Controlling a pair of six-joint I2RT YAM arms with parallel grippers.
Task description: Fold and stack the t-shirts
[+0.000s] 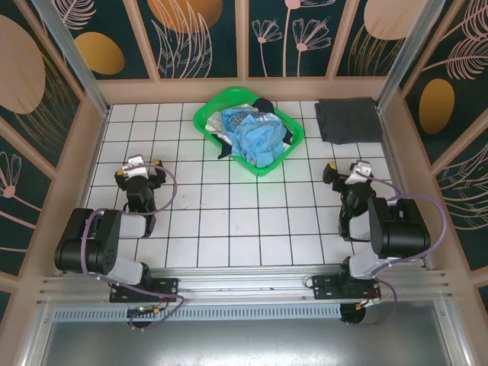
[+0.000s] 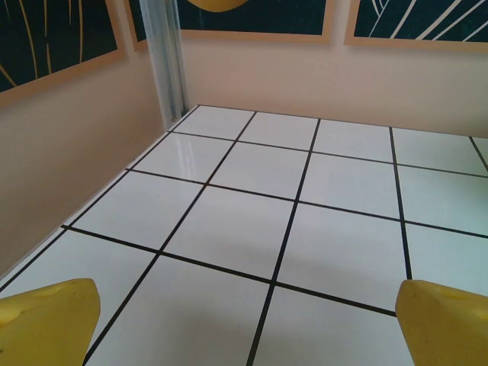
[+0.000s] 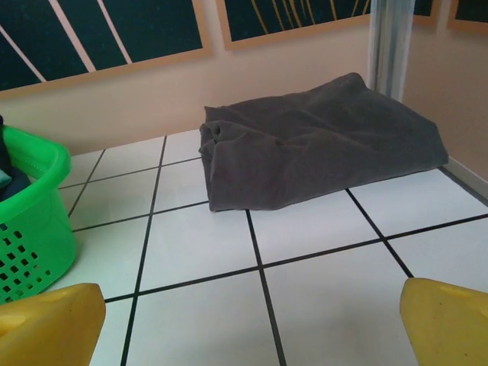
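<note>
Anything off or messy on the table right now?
Nothing spilled or damaged. The light blue cloth t-shirt lies crumpled in a heap in the green plastic basket, not folded. The dark grey cloth t-shirt in the far right corner is folded, but rumpled with uneven edges.

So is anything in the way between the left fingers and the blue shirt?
Just the basket. The blue shirt lies heaped inside it, so the green wall stands between it and the left fingers. They would probably have to go over the rim. Nothing else shows on the tiles between them.
</note>
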